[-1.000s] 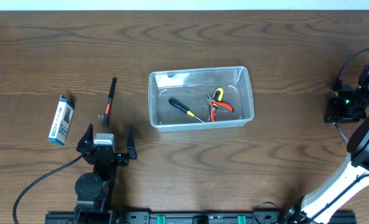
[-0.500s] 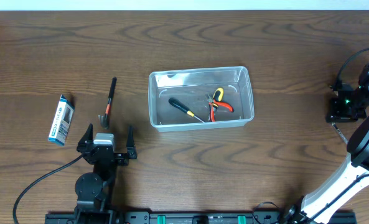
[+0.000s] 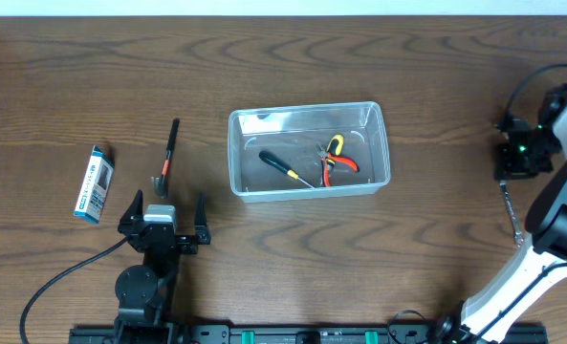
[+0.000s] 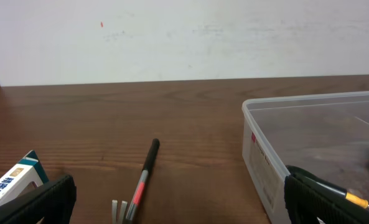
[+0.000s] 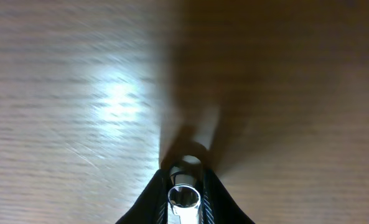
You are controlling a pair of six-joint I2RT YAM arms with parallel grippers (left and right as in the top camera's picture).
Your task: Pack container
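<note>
Now I see the right end effector (image 5: 184, 179) clenched on a metal tool (image 5: 184, 198); left end effector (image 3: 164, 212) released, container (image 3: 233, 153) well apart.

on the brown wooden table (image 3: 407, 258) a blue-and-white box (image 3: 93, 183) lies flat, far on my left. near it on its right, not touching, i see a slim tool (image 3: 169, 148) with a black-and-red handle, its metal head toward me. a black-handled screwdriver (image 3: 275, 164) and red-and-yellow pliers (image 3: 338, 161) lie next to each other inside the container (image 3: 235, 153). a thin chrome tool (image 3: 509, 205) shows far on my right. a black cable (image 3: 63, 272) curls over the near edge.
</note>
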